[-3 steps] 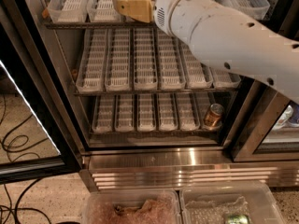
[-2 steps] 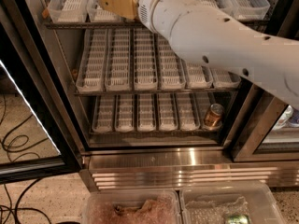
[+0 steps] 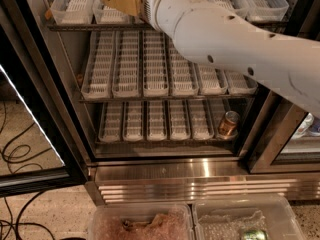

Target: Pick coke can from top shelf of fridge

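The fridge (image 3: 165, 176) stands open in front of me. Its top shelf (image 3: 75, 6) carries white slotted trays across the upper edge of the view. My gripper (image 3: 119, 0), tan-coloured at the end of the white arm (image 3: 225, 39), is over the left-middle trays of the top shelf. The arm reaches in from the right. The coke can does not show clearly; the wrist and the top edge of the view hide the place where it would be.
Two lower racks of white trays (image 3: 150, 69) sit below. A copper-gold can (image 3: 229, 124) stands at the right of the bottom rack. The black-framed glass door (image 3: 30, 99) is open at the left, with cables (image 3: 15, 154) on the floor. Clear bins (image 3: 140, 224) lie in front, one holding a green can (image 3: 252, 233).
The arm and gripper have moved left along the top shelf. The red object seen beside the gripper at the top edge earlier no longer shows clearly.
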You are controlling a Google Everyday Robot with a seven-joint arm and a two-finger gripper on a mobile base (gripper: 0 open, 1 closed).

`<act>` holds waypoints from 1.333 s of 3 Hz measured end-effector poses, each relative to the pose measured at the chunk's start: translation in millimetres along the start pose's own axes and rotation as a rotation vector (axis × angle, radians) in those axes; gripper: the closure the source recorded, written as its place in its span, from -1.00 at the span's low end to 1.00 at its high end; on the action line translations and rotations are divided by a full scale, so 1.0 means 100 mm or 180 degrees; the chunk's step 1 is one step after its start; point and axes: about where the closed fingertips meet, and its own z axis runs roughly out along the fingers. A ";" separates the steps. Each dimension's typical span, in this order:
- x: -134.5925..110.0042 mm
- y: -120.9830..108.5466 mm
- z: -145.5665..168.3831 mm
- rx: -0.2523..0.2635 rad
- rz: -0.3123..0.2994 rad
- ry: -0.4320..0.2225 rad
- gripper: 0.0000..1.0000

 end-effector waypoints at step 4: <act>0.00 0.00 0.00 0.0000 0.0000 0.0000 0.75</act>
